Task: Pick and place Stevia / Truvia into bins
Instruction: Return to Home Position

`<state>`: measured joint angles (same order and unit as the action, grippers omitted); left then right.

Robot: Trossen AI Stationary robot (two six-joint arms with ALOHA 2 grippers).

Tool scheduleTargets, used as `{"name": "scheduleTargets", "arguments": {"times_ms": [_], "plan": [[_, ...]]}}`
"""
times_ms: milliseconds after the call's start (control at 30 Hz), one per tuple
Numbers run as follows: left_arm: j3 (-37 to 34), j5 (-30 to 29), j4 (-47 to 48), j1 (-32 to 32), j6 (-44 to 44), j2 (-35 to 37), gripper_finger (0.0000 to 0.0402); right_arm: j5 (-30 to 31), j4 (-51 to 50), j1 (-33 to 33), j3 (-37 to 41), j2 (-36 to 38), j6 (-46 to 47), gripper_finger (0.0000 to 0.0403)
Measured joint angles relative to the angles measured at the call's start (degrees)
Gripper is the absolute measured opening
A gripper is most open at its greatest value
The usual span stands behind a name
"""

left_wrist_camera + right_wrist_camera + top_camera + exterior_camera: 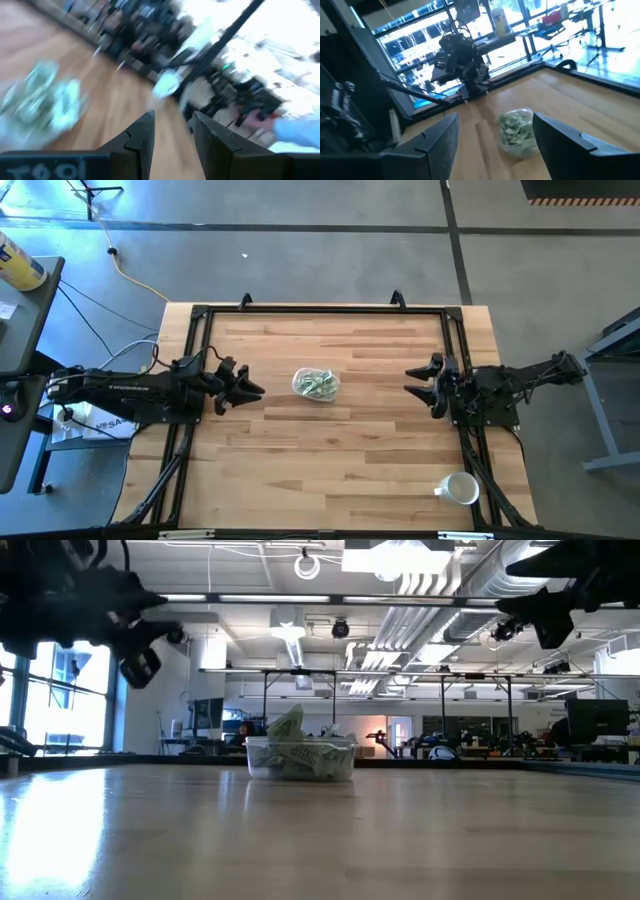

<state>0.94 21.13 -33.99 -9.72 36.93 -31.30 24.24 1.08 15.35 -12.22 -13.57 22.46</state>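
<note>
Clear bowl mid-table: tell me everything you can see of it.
Small, oblong, shallow bowl, apparently thin clear plastic. Stands upright on the wooden table near its middle, heaped with pale green and white sachets; one pokes above the rim. Only table and sachets touch it; left gripper and right gripper hang well clear either side.

Black jointed arms (130, 388), angular dark fingers (432, 145)
</note>
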Motion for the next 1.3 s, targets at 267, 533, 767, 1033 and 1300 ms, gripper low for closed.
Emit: {"name": "scheduleTargets", "arguments": {"times_ms": [267,533,767,1033,1300], "plan": [[0.1,-8.7,19.8,-0.1,3.3,7.8,0.0166,4.8,-7.6,0.0,0.0,1.8,-1.8,0.0243],[0.2,-17.1,18.3,0.0,1.0,8.0,0.0166,-2.2,-10.6,0.0,0.0,9.3,-12.5,0.0243],[0.2,-20.2,20.8,0.0,0.8,7.9,0.0166,-6.7,-16.4,0.0,0.0,13.4,-16.5,0.0243],[0.2,-22.1,22.3,0.0,-1.6,7.8,0.0166,-5.7,-18.4,0.0,0.0,12.9,-16.4,0.0243],[0.2,-22.2,24.2,0.0,-8.2,7.8,0.0166,-2.3,-21.0,0.0,0.0,12.9,-16.1,0.0243]]}}
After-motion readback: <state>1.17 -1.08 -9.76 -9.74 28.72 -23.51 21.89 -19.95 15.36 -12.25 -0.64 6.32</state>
